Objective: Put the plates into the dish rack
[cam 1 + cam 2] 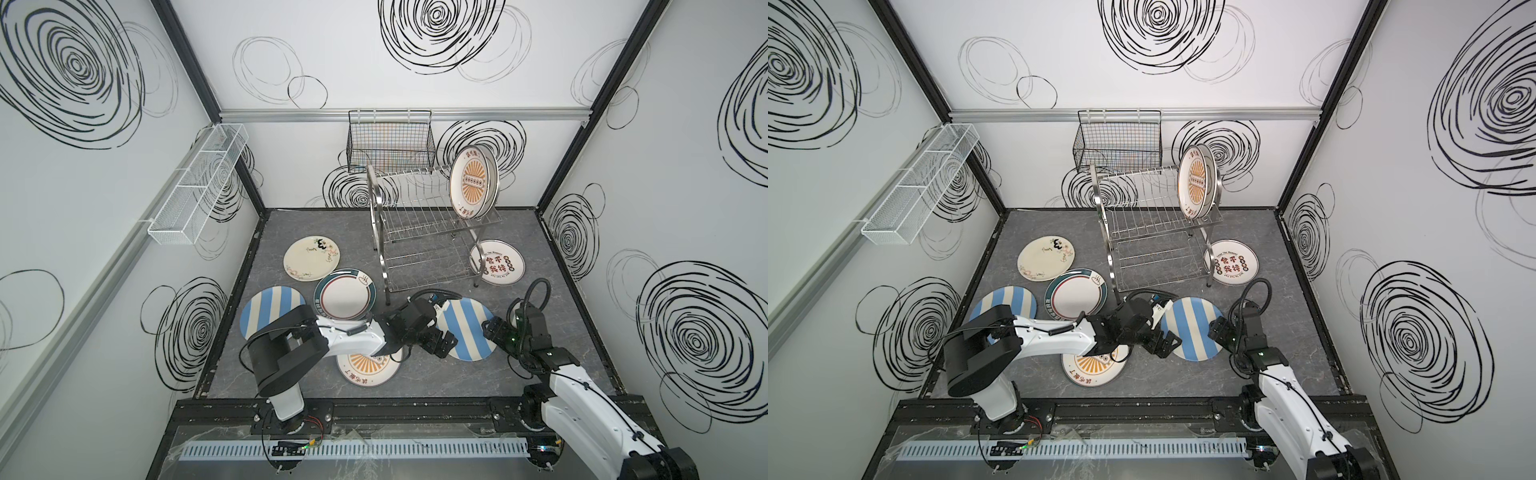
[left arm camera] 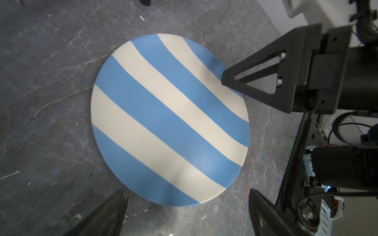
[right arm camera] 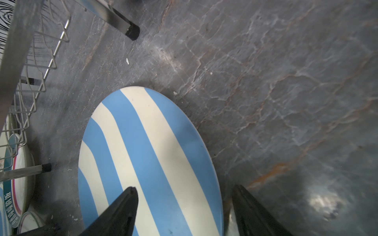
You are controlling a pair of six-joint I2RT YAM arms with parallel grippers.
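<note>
Near the front of the grey marbled table [image 1: 436,386], right of centre, a blue-cream striped plate [image 1: 467,330] lies flat, with a claw at each side of it. The left claw [image 2: 187,191] hangs at the plate's left edge with its fingers spread wide. In the left wrist view the rim lies between them, and they pinch nothing. The right claw [image 3: 184,187] is at the opposite edge, also spread. One of its fingers is over the striped face and the other is outside the rim, low by the table. Whether any finger touches the plate I cannot tell.

Farther back, the dish rack [image 1: 419,216] stands on the table. An orange sunburst plate [image 1: 473,183] stands on edge at the right end of its upper tier, with another rim showing just behind it.

Five more plates lie flat on the table:
- A white plate with characters [image 1: 496,264] is just right of the rack, partly behind its leg.
- A cream floral plate [image 1: 311,257] is left of the rack.
- A teal-rimmed plate [image 1: 345,295] touches the floral one.
- A second striped plate [image 1: 266,309] is beside that, partly hidden by the left arm [image 1: 345,336].
- A second sunburst plate [image 1: 368,372] is at the front, half under the same arm.
</note>
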